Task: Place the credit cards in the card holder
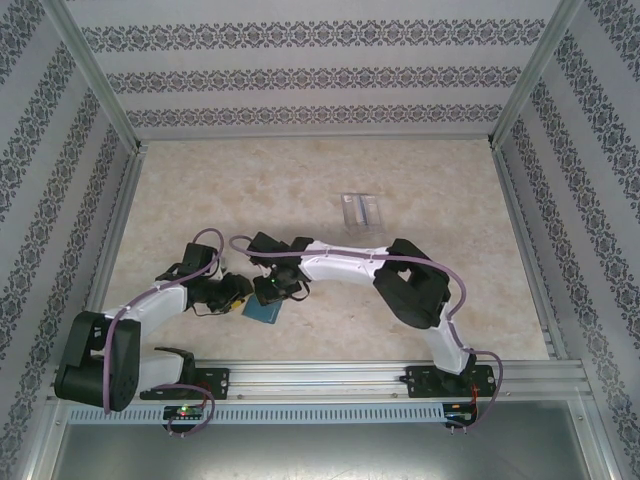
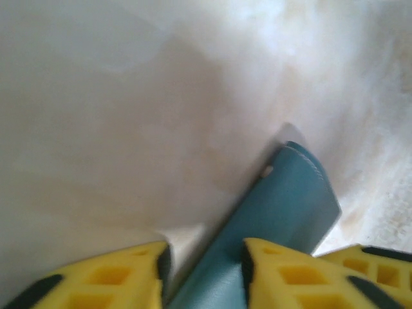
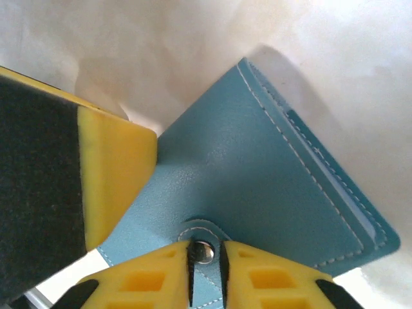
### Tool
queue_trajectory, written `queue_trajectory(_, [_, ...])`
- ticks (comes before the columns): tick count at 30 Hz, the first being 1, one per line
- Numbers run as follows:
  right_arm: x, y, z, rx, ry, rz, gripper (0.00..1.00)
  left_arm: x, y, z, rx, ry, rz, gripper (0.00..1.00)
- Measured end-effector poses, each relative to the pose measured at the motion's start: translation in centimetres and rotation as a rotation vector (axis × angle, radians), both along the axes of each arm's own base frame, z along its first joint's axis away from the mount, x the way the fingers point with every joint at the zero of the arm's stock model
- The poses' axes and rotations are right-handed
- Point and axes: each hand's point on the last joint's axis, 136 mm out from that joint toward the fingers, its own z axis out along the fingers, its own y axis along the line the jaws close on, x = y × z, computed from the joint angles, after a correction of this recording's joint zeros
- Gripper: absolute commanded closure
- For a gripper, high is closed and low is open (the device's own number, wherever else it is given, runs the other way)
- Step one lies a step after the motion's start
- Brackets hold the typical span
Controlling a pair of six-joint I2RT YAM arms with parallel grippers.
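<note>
A pale, marbled beige table [image 1: 180, 200], smooth and matte, is seen from above inside patterned walls. Two white and black arms are bent inward from the near edge, the left arm [image 1: 130, 310] and the right arm [image 1: 410, 285] meeting close to the front rail. Under their tips the wallet [image 1: 263, 311] is lying flat on the table: a squarish teal piece of grained, leather-like material with pale stitching along its borders. It appears folded closed, so the task is judged unfinished or at its closing step; which one cannot be told. Well apart, toward the back, a small clear plastic stand [image 1: 360, 208] is set; whether cards are kept in it is too small to tell. The left gripper [image 2: 203, 277], with ribbed yellow fingers, is parted around one wallet edge, a sliver of table showing beside one finger. The right gripper [image 3: 205, 283] is narrowed almost together, held over the wallet's rounded tab at its shiny metal snap [image 3: 205, 251].
</note>
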Motion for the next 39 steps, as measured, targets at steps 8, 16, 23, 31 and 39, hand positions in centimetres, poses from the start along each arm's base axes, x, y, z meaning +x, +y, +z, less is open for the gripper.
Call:
queue_trajectory(8, [2.8,-3.4,10.5,0.147,-0.313,-0.061,0.69,3.2,1.8,4.5,0.143,-0.189,0.033,0.00])
queue_trajectory(16, [3.6,-14.0,24.2,0.325,-0.845,-0.184,0.02,5.7,5.1,10.5,0.328,-0.366,0.126,0.00])
queue_trajectory(23, [5.3,-24.8,23.4,0.143,-1.138,-0.380,0.02,6.4,8.9,13.2,0.548,-0.480,0.185,0.00])
queue_trajectory(31, [7.3,-37.0,16.3,-0.097,-1.208,-0.600,0.02,6.8,9.1,8.5,0.711,-0.631,-0.016,0.00])
queue_trajectory(39, [9.2,-41.4,9.6,-0.209,-1.077,-0.644,0.02,9.0,9.4,9.6,0.880,-0.846,-0.125,0.01])
